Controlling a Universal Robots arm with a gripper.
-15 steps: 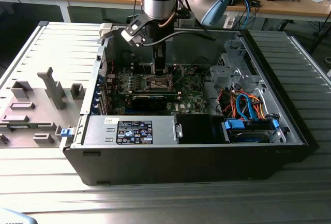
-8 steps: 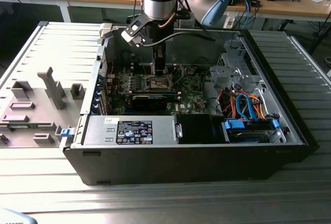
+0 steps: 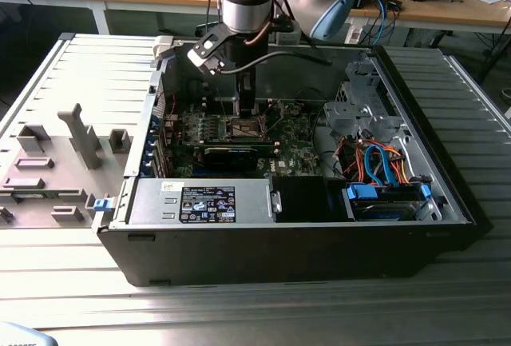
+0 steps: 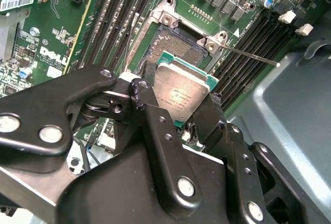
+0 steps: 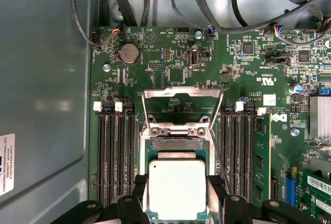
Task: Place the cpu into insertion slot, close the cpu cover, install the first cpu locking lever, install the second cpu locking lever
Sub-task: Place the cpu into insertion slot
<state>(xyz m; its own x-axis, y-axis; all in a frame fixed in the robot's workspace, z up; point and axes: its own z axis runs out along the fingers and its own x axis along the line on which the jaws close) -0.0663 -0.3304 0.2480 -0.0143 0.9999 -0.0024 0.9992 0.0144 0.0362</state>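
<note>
**CPU clamped in the gripper over the open insertion slot**

The cpu (image 5: 177,188) is held between the two black fingers of the gripper (image 5: 177,197). The fingers are closed on its opposite edges, and its dull metal top is turned up towards the wrist cameras. In the second wrist view the cpu (image 4: 183,93) is seen partly over the insertion slot (image 4: 173,49). The side of the slot's dark pin field towards the hinge brackets is left uncovered. Whether the chip touches the slot cannot be told.

The cpu cover (image 5: 182,94) stands raised on the far side of the slot, so its square opening is seen nearly edge-on. A locking lever (image 4: 253,56), a thin metal rod, sticks out sideways from one corner of the slot, clear of the chip.

The slot is flanked on both sides by rows of black memory slots (image 5: 116,151), close beside the gripper fingers. A coin battery (image 5: 129,54) is mounted on the green motherboard (image 5: 207,63) beyond the cover, and black cables (image 5: 217,6) run along the board's far edge.

In the exterior view the gripper (image 3: 246,110) is reached down into the open computer case (image 3: 279,250). Just in front of it, a black graphics card (image 3: 231,154) lies across the board. A power supply (image 3: 200,202) fills the near corner on the exterior view's left. A drive cage (image 3: 359,106) with orange and blue cables (image 3: 383,162) is seen on the exterior view's right.
</note>
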